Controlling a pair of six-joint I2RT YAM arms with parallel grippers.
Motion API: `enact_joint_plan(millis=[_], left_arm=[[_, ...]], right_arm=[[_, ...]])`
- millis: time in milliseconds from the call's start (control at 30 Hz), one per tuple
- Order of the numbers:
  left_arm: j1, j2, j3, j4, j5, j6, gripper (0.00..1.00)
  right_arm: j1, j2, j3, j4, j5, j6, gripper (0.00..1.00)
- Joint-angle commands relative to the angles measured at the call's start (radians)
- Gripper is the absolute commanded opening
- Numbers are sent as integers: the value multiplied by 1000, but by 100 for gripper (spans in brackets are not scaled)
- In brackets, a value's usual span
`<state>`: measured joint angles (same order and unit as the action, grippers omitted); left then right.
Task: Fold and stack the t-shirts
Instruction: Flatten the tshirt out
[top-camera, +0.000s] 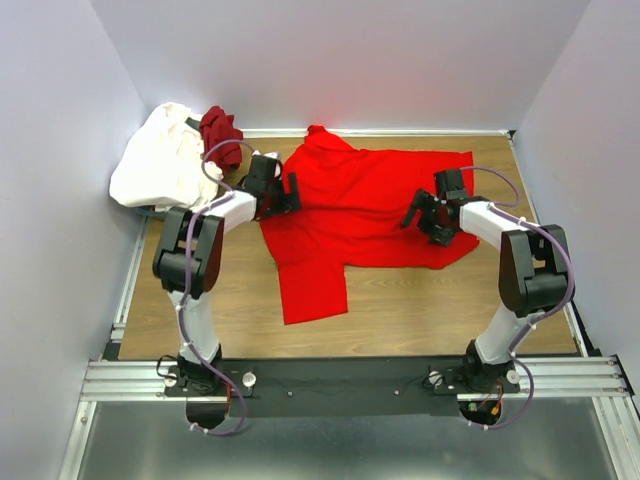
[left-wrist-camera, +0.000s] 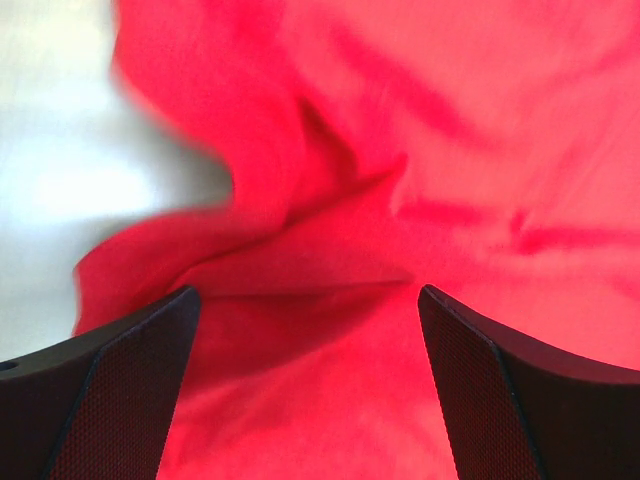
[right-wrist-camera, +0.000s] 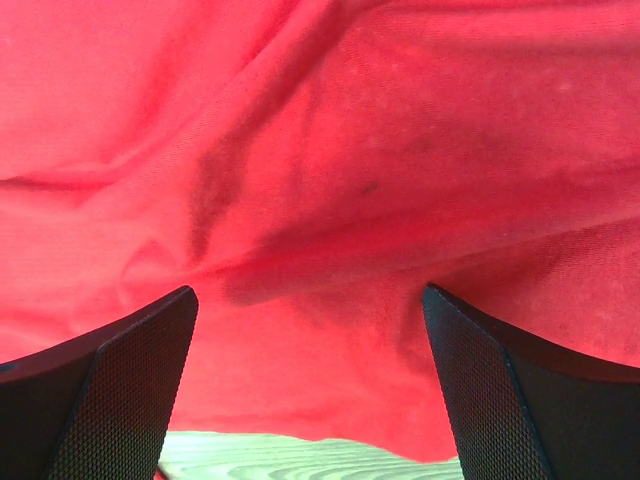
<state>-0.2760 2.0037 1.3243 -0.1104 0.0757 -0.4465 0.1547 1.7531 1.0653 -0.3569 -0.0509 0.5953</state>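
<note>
The bright red shirt (left-wrist-camera: 420, 200) overruns both wrist views, blurred at its edge in the left one.

Bright red t-shirt (top-camera: 370, 200), rumpled, partly flat, at centre; white t-shirt (top-camera: 160, 165) and maroon t-shirt (top-camera: 220, 130) heaped together far left.

Overhead view's bright, even, sharp, with soft shadows. My left wrist cam is smeary, and the pale patch (left-wrist-camera: 70, 150) beside the bright red cloth t-shirt (left-wrist-camera: 420, 140) is blown out. Right wrist looks crisper.
</note>
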Motion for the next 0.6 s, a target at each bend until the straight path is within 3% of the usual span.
enact_joint_plan(millis=[0,133,300,433,567], left_arm=[[-11,-225,-153,-65,-109,-21,98],[-84,-423,-345,-61,-232,-86,98],[-205,-650,-618,-81,-323,-291,98],[-294,-704,-706,-141,-363,-412,98],[-367,-665,-715,-198,-346,-460,92]], right_arm=[[13,14,18,-25,-53,20,100],[13,0,28,-27,-63,18,100],[13,-40,21,-27,-70,24,100],[13,-64,10,-28,-60,31,100],[11,-86,1,-31,-52,41,100]])
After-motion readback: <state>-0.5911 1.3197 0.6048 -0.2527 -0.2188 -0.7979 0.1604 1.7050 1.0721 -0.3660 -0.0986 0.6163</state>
